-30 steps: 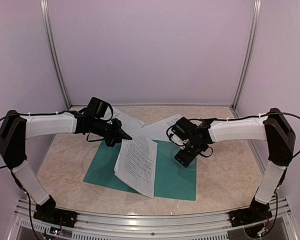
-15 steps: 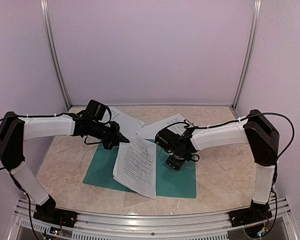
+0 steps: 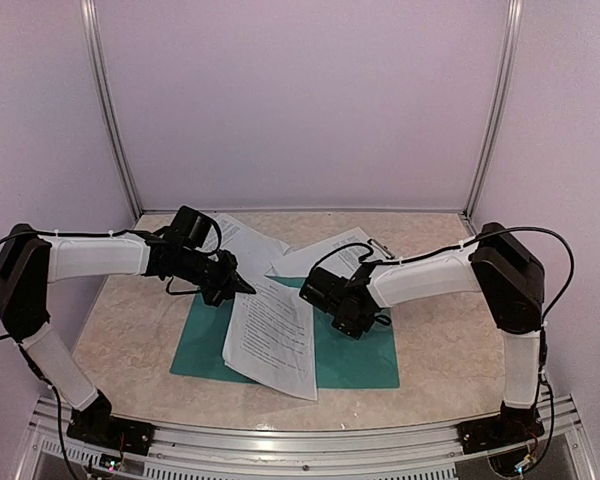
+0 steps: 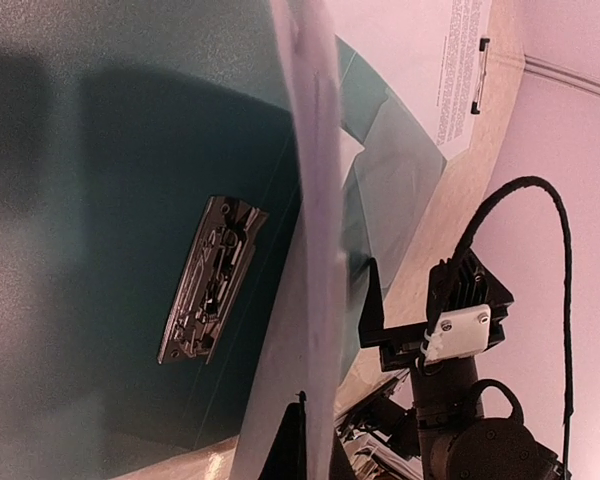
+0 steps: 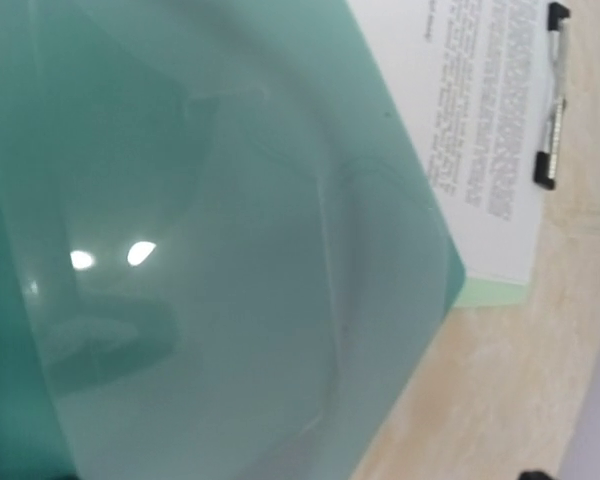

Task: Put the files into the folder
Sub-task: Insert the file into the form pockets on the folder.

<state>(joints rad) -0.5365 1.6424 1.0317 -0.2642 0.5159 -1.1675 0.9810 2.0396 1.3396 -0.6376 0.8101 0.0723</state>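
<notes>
The dark teal folder (image 3: 355, 355) lies open on the table, its silver clip (image 4: 210, 280) on the left leaf. One of the files, a printed white sheet (image 3: 272, 335), slants across the folder's middle. My left gripper (image 3: 242, 287) is shut on its top edge, and the left wrist view shows this sheet (image 4: 315, 230) edge-on. My right gripper (image 3: 350, 318) hovers open just over the folder's right leaf (image 5: 230, 260), with nothing between its fingers. Its fingers are out of the right wrist view.
A pale mint clipboard (image 3: 325, 255) carrying a printed sheet (image 5: 480, 130) under a black clip (image 5: 550, 100) lies behind the folder. Another printed sheet (image 3: 248, 240) lies at the back left. Marbled tabletop (image 5: 500, 400) borders the folder on the right, with walls close around.
My right arm has swung left and lower, bringing its open gripper over the folder's right leaf. The left gripper and its sheet have shifted slightly left and down.
</notes>
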